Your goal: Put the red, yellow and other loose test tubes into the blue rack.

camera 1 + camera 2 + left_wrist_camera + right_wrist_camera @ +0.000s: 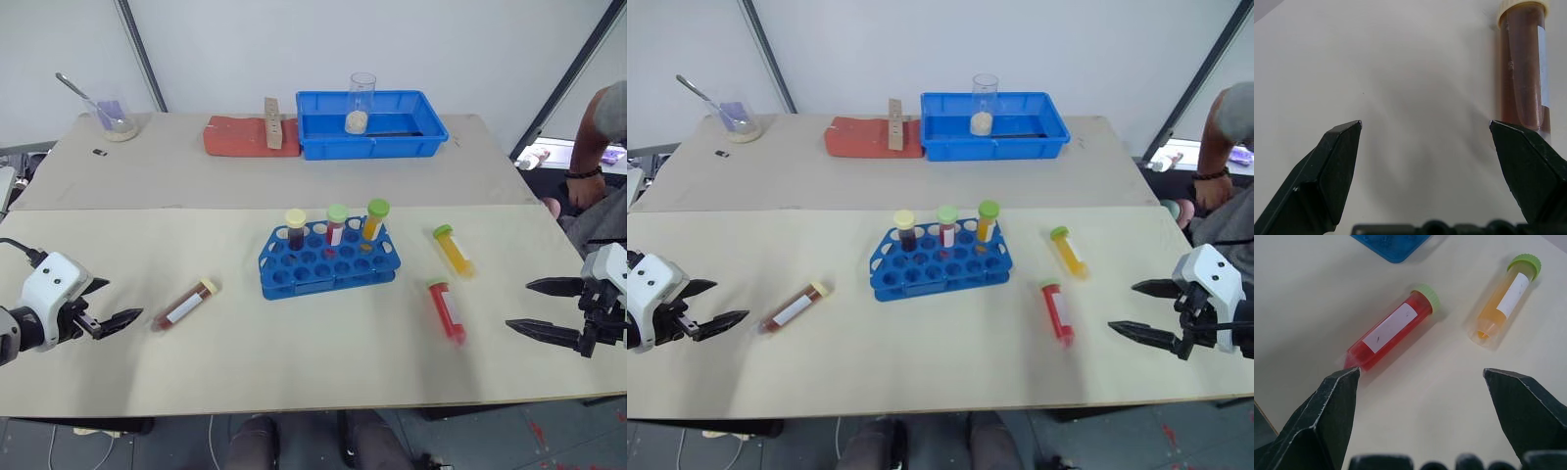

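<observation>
The blue rack (328,258) sits at the middle of the near table (294,362), with three capped tubes standing upright along its far row. Three loose tubes lie flat on the tabletop. The dark brown-red tube (185,305), cream-capped with a white label, lies to the left of the rack, cap pointing toward it. The yellow-orange tube (453,249) and the red tube (447,309), both green-capped, lie to the right of the rack, the red one nearer the table's front edge, the two close but apart.

The left gripper (116,318) hovers just left of the brown-red tube, its fingers spread wide and holding nothing; in the left wrist view the tube (1523,73) lies beside one fingertip rather than between the two. The right gripper (544,308) hangs near the table's right edge, fingers likewise spread and empty, with the red tube (1388,330) and the yellow-orange tube (1503,301) lying ahead of it.

These tubes look light, rigid and smooth-walled, and being round they would probably roll or skid if nudged from one side. The safest hold seems to be across the barrel at mid-length, on the labelled part, leaving the tapered end free to drop into a hole. The caps appear ridged, but gripping there would likely let the tube swing.
</observation>
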`<state>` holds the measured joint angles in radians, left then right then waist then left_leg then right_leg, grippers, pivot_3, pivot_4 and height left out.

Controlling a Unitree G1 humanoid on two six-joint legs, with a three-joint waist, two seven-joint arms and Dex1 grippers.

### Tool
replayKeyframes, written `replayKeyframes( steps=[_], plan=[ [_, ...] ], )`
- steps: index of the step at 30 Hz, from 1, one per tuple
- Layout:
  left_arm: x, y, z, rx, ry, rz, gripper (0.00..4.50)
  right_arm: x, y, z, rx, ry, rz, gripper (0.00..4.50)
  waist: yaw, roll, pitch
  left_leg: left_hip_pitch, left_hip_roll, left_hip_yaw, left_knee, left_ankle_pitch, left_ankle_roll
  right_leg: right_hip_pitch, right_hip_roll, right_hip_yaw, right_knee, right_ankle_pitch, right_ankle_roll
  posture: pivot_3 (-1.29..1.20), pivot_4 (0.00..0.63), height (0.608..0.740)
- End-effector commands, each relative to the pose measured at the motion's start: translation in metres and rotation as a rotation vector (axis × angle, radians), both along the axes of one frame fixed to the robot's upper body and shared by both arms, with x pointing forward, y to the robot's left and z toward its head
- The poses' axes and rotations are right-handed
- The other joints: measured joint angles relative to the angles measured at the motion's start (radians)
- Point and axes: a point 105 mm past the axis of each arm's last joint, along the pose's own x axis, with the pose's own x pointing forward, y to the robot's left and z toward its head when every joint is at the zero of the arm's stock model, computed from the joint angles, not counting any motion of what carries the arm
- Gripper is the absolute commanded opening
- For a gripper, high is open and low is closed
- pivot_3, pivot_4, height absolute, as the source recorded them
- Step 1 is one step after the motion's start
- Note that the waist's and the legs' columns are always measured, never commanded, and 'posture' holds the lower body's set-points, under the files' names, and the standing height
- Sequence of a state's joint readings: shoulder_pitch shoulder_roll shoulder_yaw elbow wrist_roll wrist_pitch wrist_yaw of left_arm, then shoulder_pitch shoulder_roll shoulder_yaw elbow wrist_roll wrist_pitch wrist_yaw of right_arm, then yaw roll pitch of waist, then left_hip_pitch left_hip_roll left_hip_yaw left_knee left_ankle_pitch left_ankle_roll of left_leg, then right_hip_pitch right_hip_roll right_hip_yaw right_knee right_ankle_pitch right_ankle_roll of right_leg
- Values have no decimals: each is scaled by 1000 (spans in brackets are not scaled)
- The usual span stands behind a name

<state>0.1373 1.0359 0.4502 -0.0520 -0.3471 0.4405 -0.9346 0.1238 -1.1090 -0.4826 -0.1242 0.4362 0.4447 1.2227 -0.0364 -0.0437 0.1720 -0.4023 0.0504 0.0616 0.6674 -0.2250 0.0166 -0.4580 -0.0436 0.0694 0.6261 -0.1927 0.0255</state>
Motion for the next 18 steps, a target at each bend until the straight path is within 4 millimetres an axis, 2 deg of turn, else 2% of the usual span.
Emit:
replayKeyframes(
  steps=[1, 6, 13, 18],
  plan=[
    [0, -1, 7, 7, -17, -12, 4496, 3, 1, 11, -23, -37, 19, 4467, 0, 0, 0, 0, 0, 0, 0, 0, 0, 0, 0, 0, 0, 0, 0, 0, 150, 740],
    [-1, 1, 8, 16, -31, -5, 4496, 4, 4, 10, -18, -39, 23, 4467, 0, 0, 0, 0, 0, 0, 0, 0, 0, 0, 0, 0, 0, 0, 0, 0, 150, 740],
    [2, -4, 20, -36, -122, -62, 4496, 7, 8, 13, -5, -60, 26, 4467, 0, 0, 0, 0, 0, 0, 0, 0, 0, 0, 0, 0, 0, 0, 0, 0, 150, 740],
    [3, -2, 20, -38, -119, -47, 4496, 10, 11, 15, 8, -80, 32, 4467, 0, 0, 0, 1, 0, 0, 0, 0, 0, 1, 0, 0, 1, 0, 0, 0, 150, 740]
  ],
)
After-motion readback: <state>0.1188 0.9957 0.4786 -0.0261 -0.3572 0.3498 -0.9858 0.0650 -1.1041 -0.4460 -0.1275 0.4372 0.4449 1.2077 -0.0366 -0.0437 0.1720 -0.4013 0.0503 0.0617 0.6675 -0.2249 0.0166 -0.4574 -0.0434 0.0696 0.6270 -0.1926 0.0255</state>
